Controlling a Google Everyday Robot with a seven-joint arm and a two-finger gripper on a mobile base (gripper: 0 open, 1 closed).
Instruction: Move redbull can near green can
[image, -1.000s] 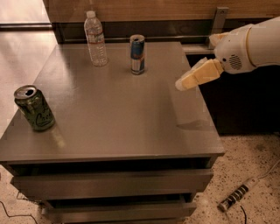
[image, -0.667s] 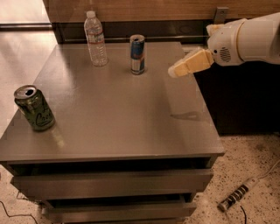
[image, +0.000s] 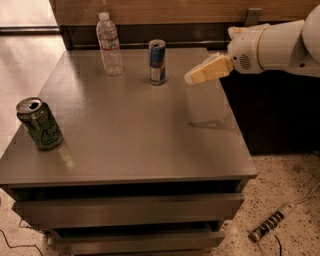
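The redbull can (image: 157, 62) stands upright at the back middle of the grey table (image: 135, 130), slim, blue and silver. The green can (image: 39, 123) stands near the table's front left corner, dark green with pale lettering and an open silver top. My gripper (image: 192, 76) hangs above the table's right back part, a short way right of the redbull can and apart from it. Its cream fingers point left toward that can. The white arm reaches in from the right edge.
A clear plastic water bottle (image: 110, 45) stands left of the redbull can at the back. A wooden wall panel runs behind the table. On the speckled floor at the lower right lies a power strip (image: 270, 225).
My gripper has moved to the left, closer to the redbull can. Both cans and the bottle have stayed where they were.
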